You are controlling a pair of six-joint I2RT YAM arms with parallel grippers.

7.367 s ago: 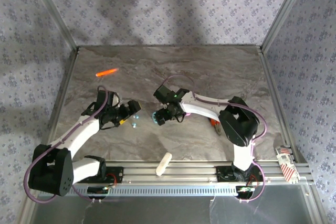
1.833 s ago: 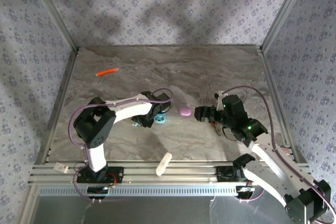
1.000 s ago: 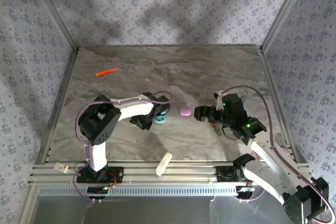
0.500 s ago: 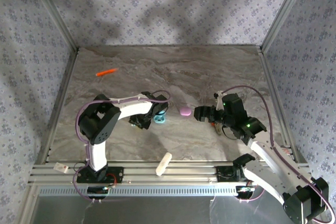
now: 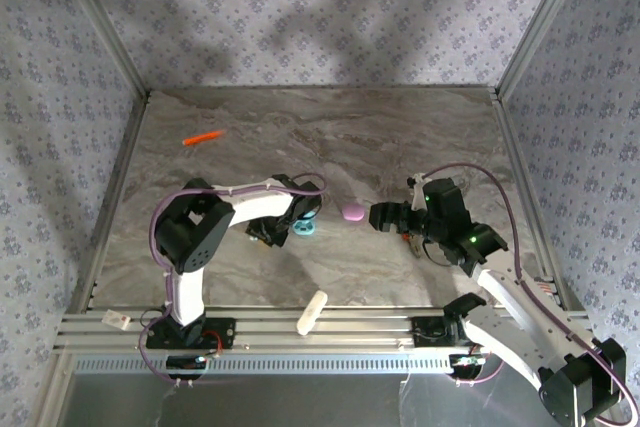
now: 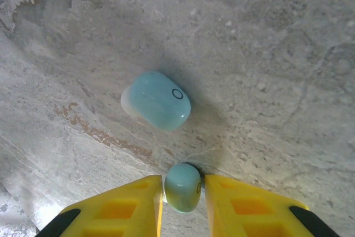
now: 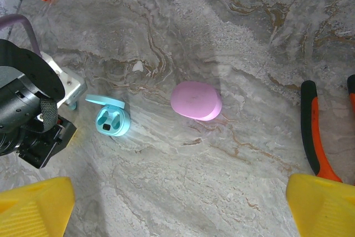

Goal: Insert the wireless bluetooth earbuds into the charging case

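In the left wrist view, a glossy light teal earbud (image 6: 182, 191) sits on the marble between my left gripper's (image 6: 184, 185) yellow fingers, which are part open around it. A second teal earbud (image 6: 156, 101) lies free just beyond. The teal charging case (image 7: 112, 120) stands with its lid up and both sockets empty, right beside my left gripper (image 5: 264, 234). The case (image 5: 305, 228) is at mid-table. A closed pink case (image 7: 196, 100) lies to its right. My right gripper (image 5: 379, 215) hovers open past the pink case (image 5: 352, 213), holding nothing.
An orange marker (image 5: 203, 137) lies at the back left. Orange-handled pliers (image 7: 312, 132) lie under my right arm. A white stick-like object (image 5: 312, 312) rests by the front rail. Metal frame rails and patterned walls enclose the table.
The left gripper has shifted slightly left of the teal case and settled on the earbud. The right arm has risen and moved right.
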